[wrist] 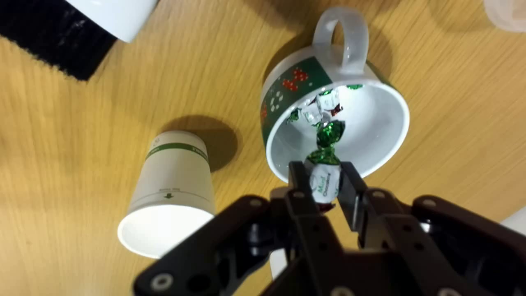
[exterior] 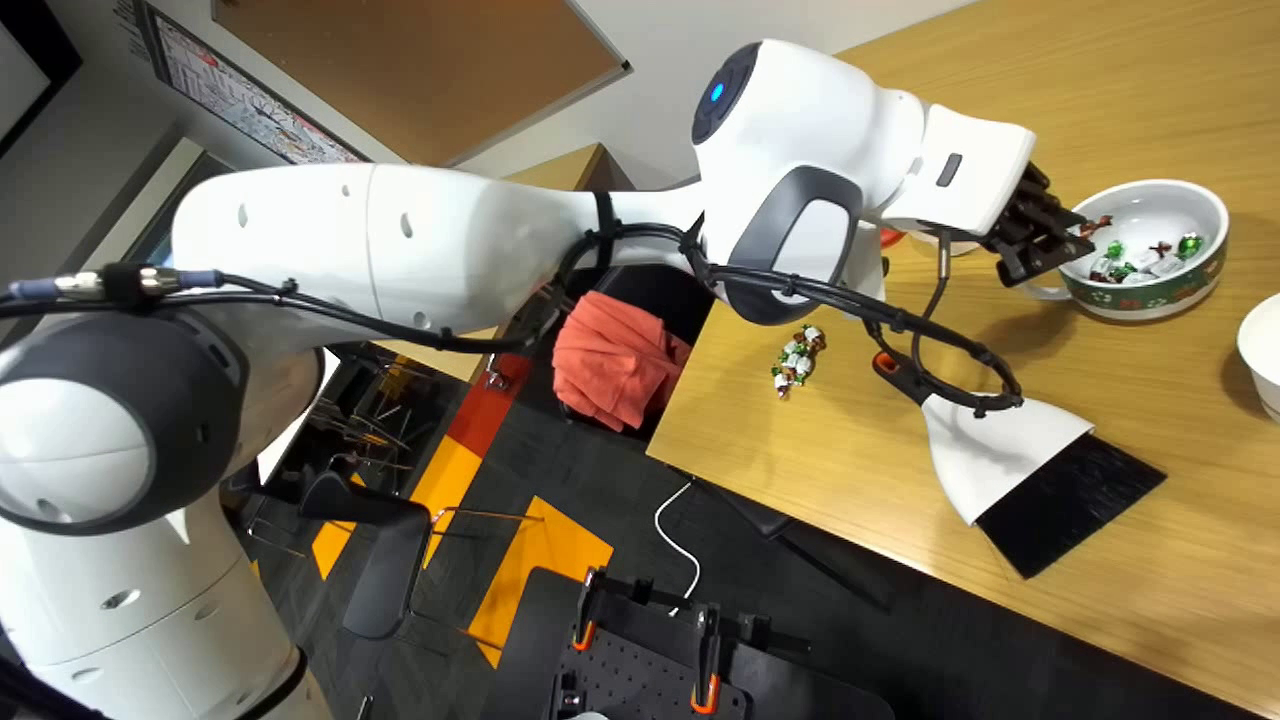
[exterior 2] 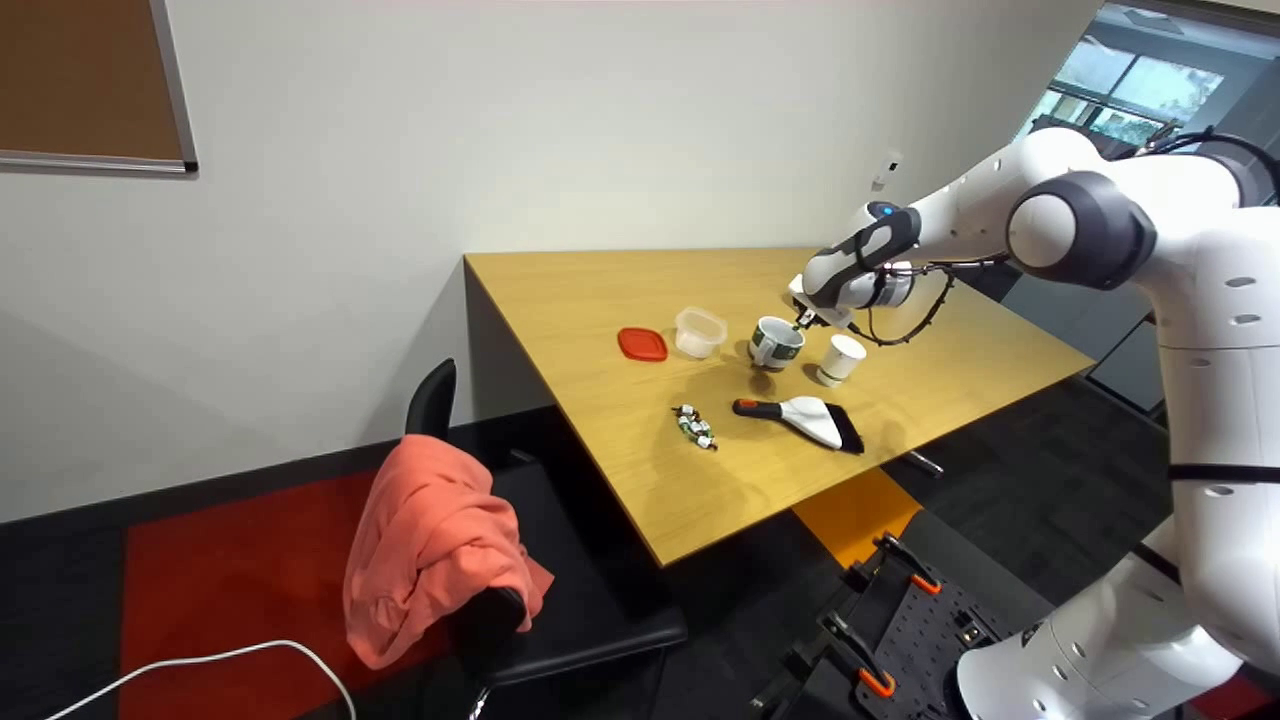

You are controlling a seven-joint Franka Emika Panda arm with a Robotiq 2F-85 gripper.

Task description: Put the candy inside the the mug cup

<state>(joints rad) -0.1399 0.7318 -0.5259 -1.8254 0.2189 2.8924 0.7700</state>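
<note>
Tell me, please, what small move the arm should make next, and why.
I would probably ease the pincer slightly further over the mug cup before releasing: in the wrist view, the white part of the clamped candy overlaps the near rim.

The mug cup (wrist: 363, 121) is wearing red and white motifs on green; the mint candy (wrist: 324, 180) is gleaming white and green; brush bristles (wrist: 51, 33) are showing black.
</note>
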